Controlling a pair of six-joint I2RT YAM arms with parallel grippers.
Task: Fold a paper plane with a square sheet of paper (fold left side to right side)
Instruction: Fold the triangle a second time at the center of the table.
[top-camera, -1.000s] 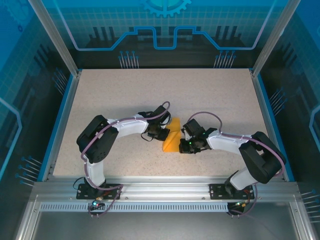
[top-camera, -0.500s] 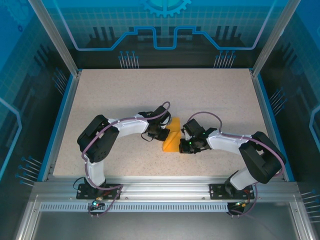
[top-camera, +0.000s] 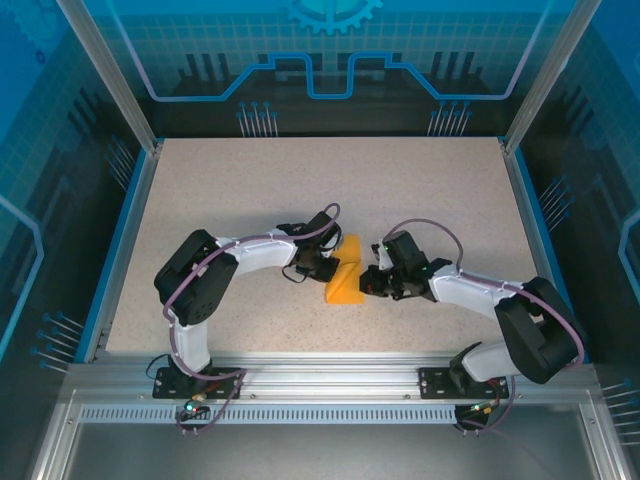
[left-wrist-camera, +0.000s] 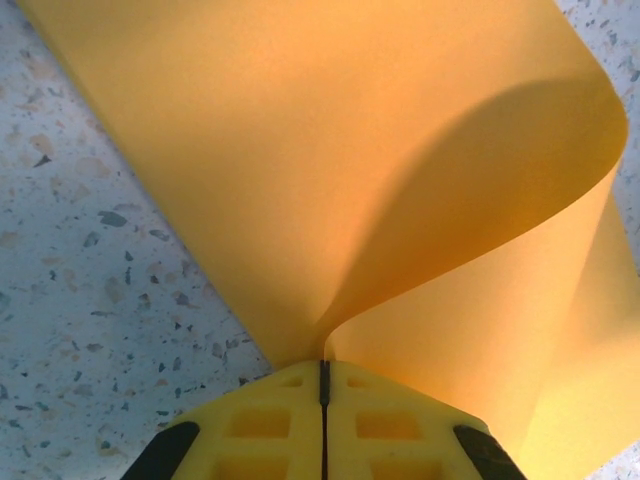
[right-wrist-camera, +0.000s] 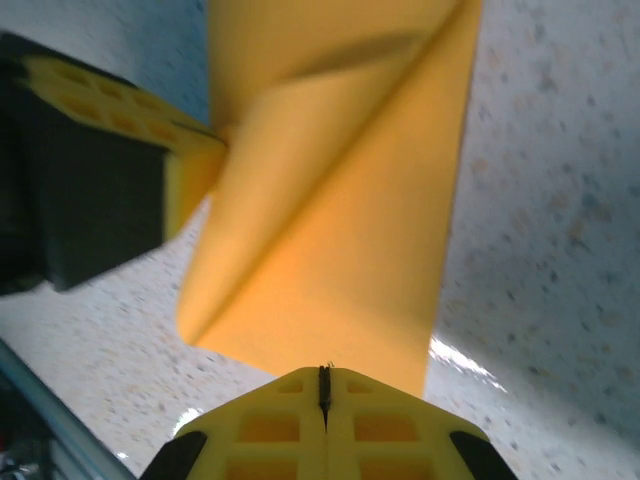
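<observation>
- Around the middle of the bench (top-camera: 200, 200), a little toward its near edge: square sheet of paper (top-camera: 345, 278), bright orange, bent over on itself and seen from above as a narrow wedge.
- Just left of the sheet: left fingers (top-camera: 322, 266), at the end of the left arm (top-camera: 250, 252), touching the paper's side.
- Through the left wrist camera: left fingers (left-wrist-camera: 322, 400), yellow, clenched with only a thin dark seam between them, pinching the sheet (left-wrist-camera: 300, 180); paper rising out of that seam, spreading flat to the left and curling over in a soft loop to the right, no sharp crease in the loop.
- Just right of the sheet: right fingers (top-camera: 372, 284), at the end of the right arm (top-camera: 470, 290), tips raised clear of the paper.
- Through the right wrist camera: right fingers (right-wrist-camera: 323, 400), likewise clenched, holding nothing, above the sheet's near edge; one layer lying diagonally over another, upper flap lifted clear of the lower.
- Left of the sheet in that same view: left fingers (right-wrist-camera: 190, 165), yellow pad on a black body, gripping the paper's side.
- Under the sheet: pale speckled bench top.
</observation>
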